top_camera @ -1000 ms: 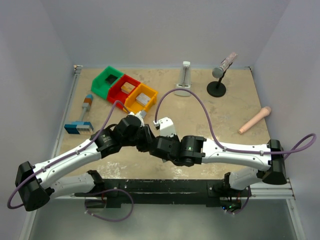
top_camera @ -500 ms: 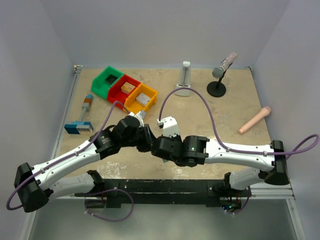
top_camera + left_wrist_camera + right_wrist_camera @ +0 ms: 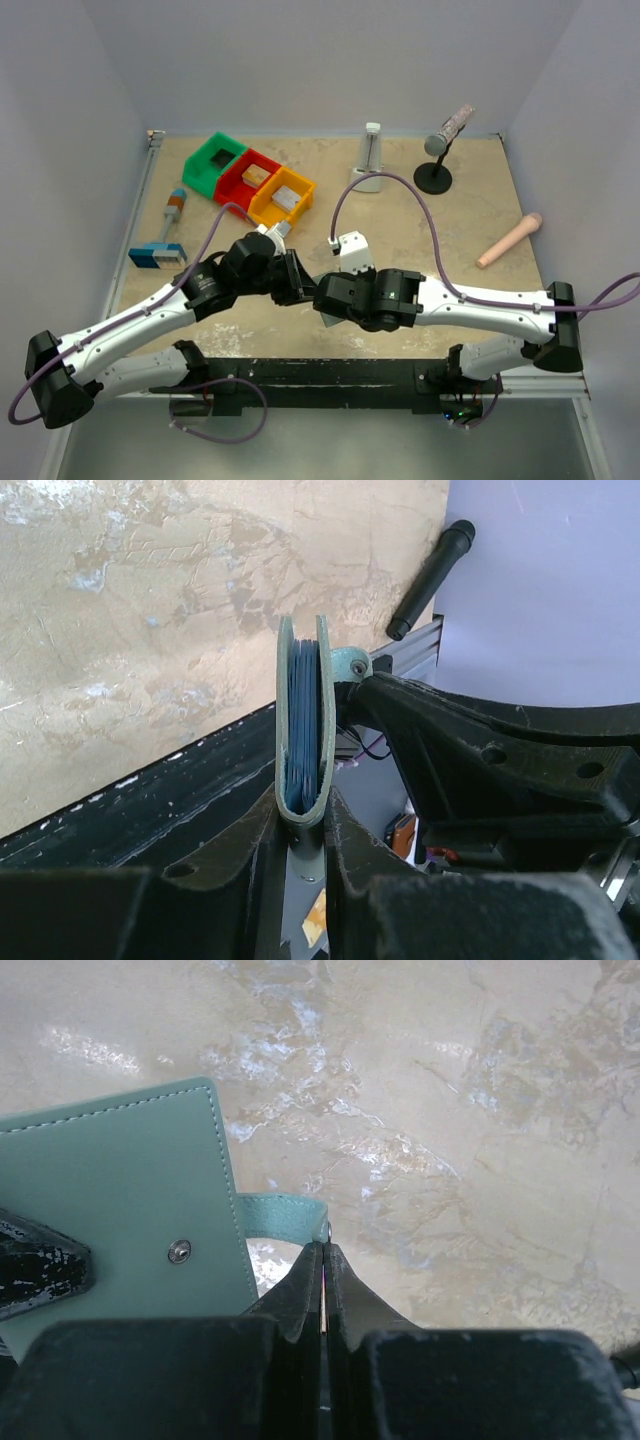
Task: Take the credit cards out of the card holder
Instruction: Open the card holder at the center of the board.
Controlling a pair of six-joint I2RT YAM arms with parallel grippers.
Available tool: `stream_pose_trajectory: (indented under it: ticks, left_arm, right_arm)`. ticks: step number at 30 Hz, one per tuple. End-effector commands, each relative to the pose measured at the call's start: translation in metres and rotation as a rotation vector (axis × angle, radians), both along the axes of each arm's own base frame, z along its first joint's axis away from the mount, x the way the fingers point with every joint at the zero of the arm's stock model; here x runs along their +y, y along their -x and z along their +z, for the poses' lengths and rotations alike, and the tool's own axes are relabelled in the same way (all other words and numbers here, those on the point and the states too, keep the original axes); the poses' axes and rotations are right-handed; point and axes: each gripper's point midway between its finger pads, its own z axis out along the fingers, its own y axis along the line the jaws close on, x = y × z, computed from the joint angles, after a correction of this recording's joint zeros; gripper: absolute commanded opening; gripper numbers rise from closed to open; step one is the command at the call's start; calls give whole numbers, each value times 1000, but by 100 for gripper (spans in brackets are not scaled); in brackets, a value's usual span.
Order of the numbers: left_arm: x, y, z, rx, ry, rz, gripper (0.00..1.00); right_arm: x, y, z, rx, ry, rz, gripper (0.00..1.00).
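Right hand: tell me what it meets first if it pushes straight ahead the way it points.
The card holder: its side tab lies at the right hand's tips, seemingly pinched; past it only bare table, depth unclear.

Eyes on the red bin (image 3: 236,186), a tan block (image 3: 256,175) inside it: the green bin (image 3: 200,172) touches its far-left side, the orange bin (image 3: 262,206) with a grey block (image 3: 287,198) its near-right side. Left and nearer from the red bin lies a blue-and-white block with an orange-grey handle (image 3: 159,255) on the tan marbled table (image 3: 460,215). Off to its right stand a pale upright bottle (image 3: 371,155), then a microphone on a black round stand (image 3: 434,177), and beyond that, nearer, a peach cylinder (image 3: 510,240) lying flat.
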Motion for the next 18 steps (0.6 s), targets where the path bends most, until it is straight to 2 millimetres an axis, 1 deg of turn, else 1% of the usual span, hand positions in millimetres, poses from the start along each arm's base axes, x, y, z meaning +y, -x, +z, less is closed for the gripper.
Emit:
stream_pose_trajectory:
  ticks: [1, 3, 4, 7, 8, 9, 10, 11, 12, 14, 16, 18]
  left_arm:
    - [-2, 6, 9, -19, 36, -30, 0]
    - [-1, 5, 8, -41, 30, -42, 0]
    - [-2, 5, 8, -56, 34, -54, 0]
    - [-10, 8, 16, -219, 107, -174, 0]
    - [-12, 11, 19, -269, 140, -215, 0]
    - [-12, 14, 18, -310, 169, -248, 0]
    - [-13, 15, 20, -347, 197, -260, 0]
    - [-10, 16, 17, -375, 211, -269, 0]
    - [-10, 14, 25, -428, 250, -273, 0]
    - [-6, 13, 24, -470, 280, -295, 0]
    - [-2, 18, 24, -492, 332, -354, 0]
    - [-1, 24, 31, -544, 418, -411, 0]
  right_arm:
    - [-9, -6, 16, -59, -33, -13, 0]
    - [-8, -2, 17, -42, -87, 9, 0]
    - [-9, -1, 20, -42, -114, 13, 3]
    - [-19, 3, 31, -44, -161, 15, 31]
    - [-23, 5, 33, -42, -171, 20, 36]
    - [-26, 6, 37, -48, -191, 30, 38]
    - [-25, 7, 41, -54, -209, 66, 40]
    - [-16, 12, 43, -42, -254, 131, 41]
    - [-9, 18, 46, -35, -300, 203, 42]
    - [11, 35, 55, -21, -463, 338, 43]
    - [27, 51, 70, -34, -643, 463, 39]
    - [34, 68, 82, -7, -744, 554, 36]
